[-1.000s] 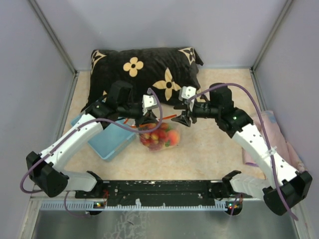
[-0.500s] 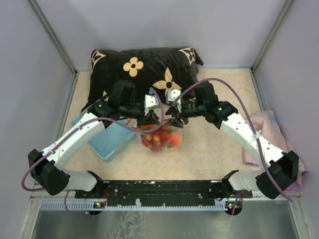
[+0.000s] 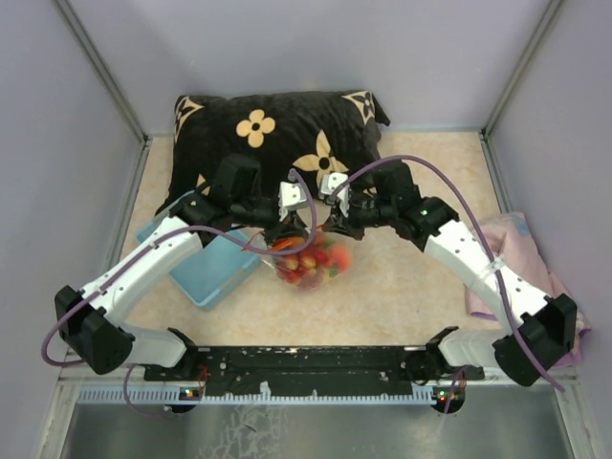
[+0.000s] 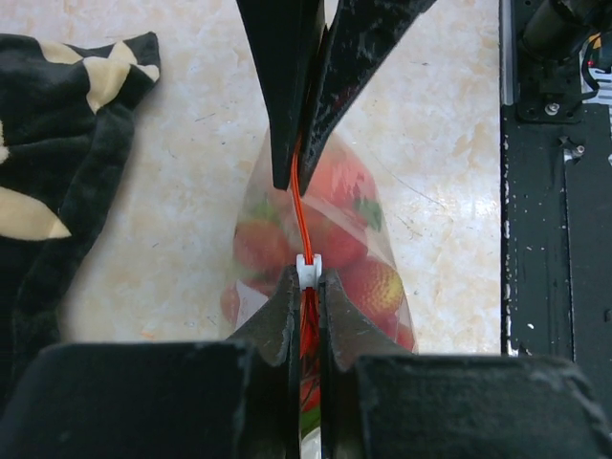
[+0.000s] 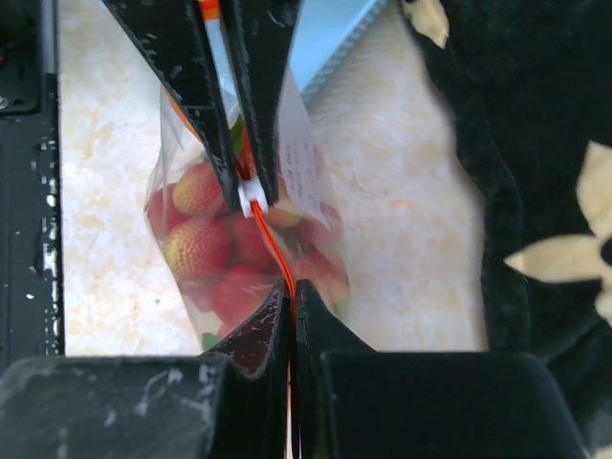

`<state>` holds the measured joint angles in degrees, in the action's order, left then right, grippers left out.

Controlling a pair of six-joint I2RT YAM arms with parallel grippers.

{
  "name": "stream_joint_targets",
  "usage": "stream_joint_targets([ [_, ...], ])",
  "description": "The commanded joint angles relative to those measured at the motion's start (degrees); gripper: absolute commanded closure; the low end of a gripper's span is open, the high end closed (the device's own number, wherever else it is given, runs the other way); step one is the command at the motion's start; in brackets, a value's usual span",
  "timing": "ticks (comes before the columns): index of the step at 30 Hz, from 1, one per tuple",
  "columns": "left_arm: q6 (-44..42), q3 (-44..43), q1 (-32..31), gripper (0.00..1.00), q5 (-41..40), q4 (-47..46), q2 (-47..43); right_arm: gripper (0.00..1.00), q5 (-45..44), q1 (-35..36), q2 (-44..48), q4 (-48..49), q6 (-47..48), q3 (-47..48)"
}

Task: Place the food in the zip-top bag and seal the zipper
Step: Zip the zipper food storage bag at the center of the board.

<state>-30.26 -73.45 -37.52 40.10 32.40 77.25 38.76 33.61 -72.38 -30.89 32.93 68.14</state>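
right hand [image 5: 292, 293] has moved in, now clenched on zipper [image 4: 300, 215] next to left hand [image 4: 306, 287], also clenched; food [image 5: 196, 249] inside zip-top bag [image 5: 301, 158]

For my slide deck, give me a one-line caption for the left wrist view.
Left gripper and right gripper pinch the red zipper of a clear bag holding strawberries.

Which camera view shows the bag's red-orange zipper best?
Left wrist: the zipper runs as a sharp, centred line from the left tool to the right tool. The right wrist view shows the same stretch slanted; the top view hardly shows it.
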Motion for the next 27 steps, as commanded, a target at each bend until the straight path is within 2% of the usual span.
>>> stream_joint_targets([
  [1,0.3,-1.34,-0.19,1.0,-2.02,1.85,-2.09,1.0,-12.0,-2.29,6.13,5.91,-4.36,-1.39],
  [16,1.89,0.9,-0.19,1.0,-7.28,4.72,-3.96,1.0,-35.95,-8.92,13.37,10.51,-12.79,-6.32],
  [27,3.16,1.2,-0.19,1.0,-12.03,6.36,-4.12,1.0,-41.7,-13.33,16.51,12.17,-16.87,-8.51],
])
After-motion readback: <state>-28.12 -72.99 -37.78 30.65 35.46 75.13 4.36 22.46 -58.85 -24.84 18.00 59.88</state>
